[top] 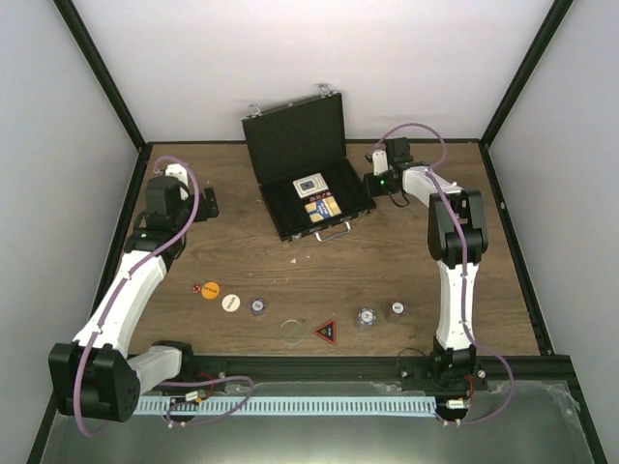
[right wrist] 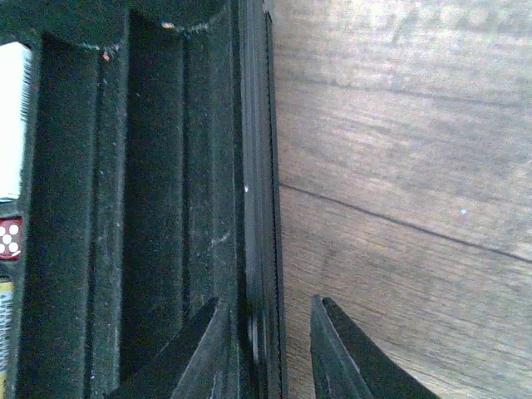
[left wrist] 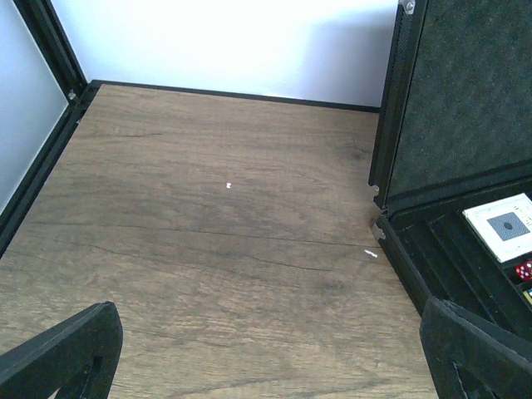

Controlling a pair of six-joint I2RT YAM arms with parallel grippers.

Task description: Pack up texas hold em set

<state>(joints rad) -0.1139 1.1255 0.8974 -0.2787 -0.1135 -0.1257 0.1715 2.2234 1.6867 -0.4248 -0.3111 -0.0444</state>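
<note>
The small black hinged case (top: 290, 145) stands open at the far middle of the brown wooden table (top: 406, 261). Its right wall is straddled by the right gripper (right wrist: 268, 303), jaws parted and unclamped; the left gripper (left wrist: 266, 332) is held wide open. A square pinch is advised first.

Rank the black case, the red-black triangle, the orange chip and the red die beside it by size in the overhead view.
1. black case, by far the largest.
2. red-black triangle and orange chip: too alike to rank.
3. red die, smallest.
</note>
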